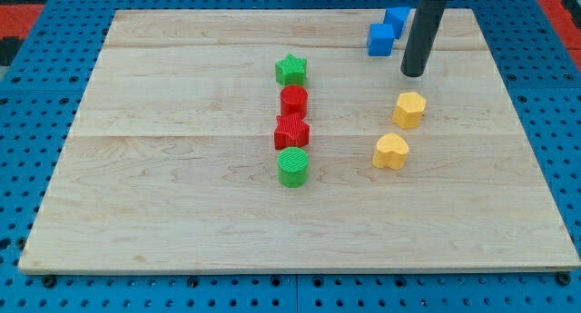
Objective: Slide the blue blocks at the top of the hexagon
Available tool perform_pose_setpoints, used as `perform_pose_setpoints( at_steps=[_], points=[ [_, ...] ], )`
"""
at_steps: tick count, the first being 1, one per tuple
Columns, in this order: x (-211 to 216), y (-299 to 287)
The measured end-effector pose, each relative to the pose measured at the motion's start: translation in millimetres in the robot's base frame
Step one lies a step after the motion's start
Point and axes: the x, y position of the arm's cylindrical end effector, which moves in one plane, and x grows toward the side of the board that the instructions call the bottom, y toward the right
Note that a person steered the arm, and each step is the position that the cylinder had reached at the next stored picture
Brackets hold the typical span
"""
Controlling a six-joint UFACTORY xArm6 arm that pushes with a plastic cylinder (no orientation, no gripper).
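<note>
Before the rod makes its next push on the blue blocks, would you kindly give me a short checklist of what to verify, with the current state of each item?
1. My tip in view and on the board: ok.
2. Tip beside the blue blocks: ok, at their right and slightly lower in the view; contact cannot tell.
3. Both blue blocks together: ok, they sit side by side near the view's top.
4. Yellow hexagon located: ok, just below the tip.
5. Blue blocks already directly above the hexagon: not ok, they lie up and to its left.
6. Yellow heart and the green and red column clear of the path: ok.
</note>
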Motion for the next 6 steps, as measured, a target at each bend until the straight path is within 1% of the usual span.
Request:
perform_pose_setpoints(
  at_steps=[1,2,3,4,5,6],
  points=[
    [-6,3],
    [-16,23],
    [-46,73],
    [-91,75],
    [-127,62],
    [-137,0]
  ],
)
